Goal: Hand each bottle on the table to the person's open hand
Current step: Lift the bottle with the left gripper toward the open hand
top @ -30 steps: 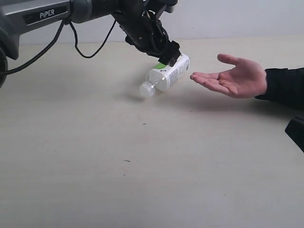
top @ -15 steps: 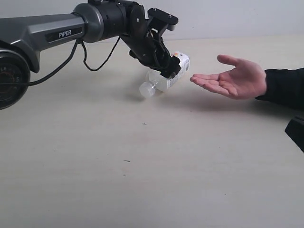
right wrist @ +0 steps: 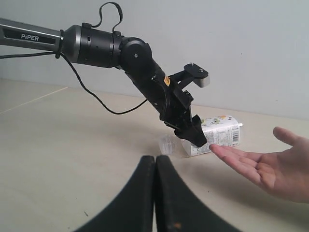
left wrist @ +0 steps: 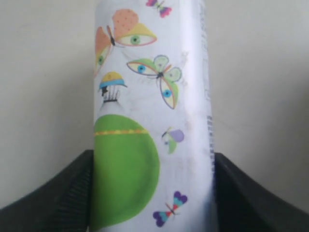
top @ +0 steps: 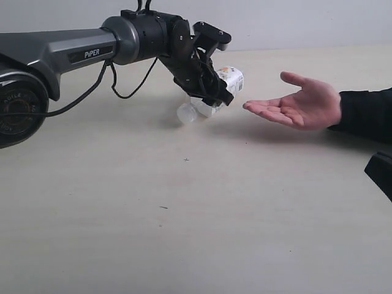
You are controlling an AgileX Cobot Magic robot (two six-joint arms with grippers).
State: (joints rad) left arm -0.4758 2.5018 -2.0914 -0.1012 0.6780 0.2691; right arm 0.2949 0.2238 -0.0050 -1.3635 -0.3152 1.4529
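Note:
My left gripper is shut on a white-and-green labelled bottle, still lying on the table, its clear cap end pointing down-left. In the left wrist view the bottle fills the frame between the black fingers. The person's open hand, palm up on a black sleeve, lies just right of the bottle, fingertips close to it. In the right wrist view the bottle sits by the hand. My right gripper is shut and empty. No other bottles show.
The black sleeve reaches in from the right edge. A dark part of the right arm shows at the right edge. The left arm with its cable spans the upper left. A grey wall stands behind the table.
The left arm has moved down to the bottle. The hand has stayed nearly still.

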